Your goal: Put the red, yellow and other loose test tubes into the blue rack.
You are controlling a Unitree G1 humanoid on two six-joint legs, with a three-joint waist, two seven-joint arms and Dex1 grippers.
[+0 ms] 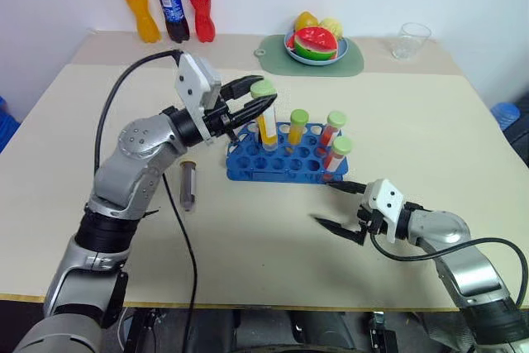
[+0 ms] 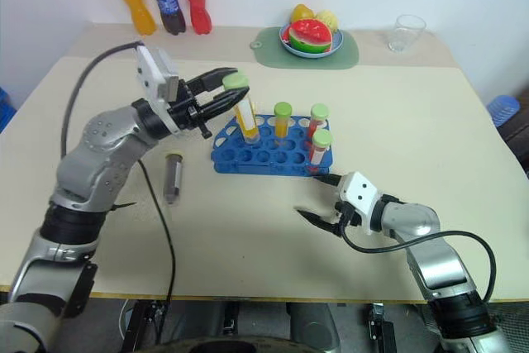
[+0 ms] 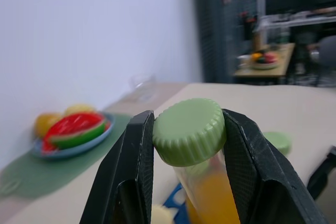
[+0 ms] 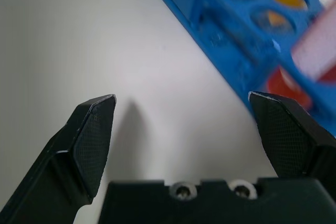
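Three tubes stand in blue rack [image 1: 285, 163]; left gripper [image 1: 258, 101] pinches yellow tube [image 1: 266, 117] by cap, right gripper [image 1: 343, 208] spread wide.

- Even, bright indoor light falls from above; the tabletop [image 1: 430, 121] shows no glare.
- Soft, short shadows lie under the blue rack [image 1: 285, 163] and the right tool [image 1: 337, 204].
- In the left wrist view the background is blurred; the green cap [image 3: 190, 130] stays sharp.
- In the right wrist view the rack is out of focus.
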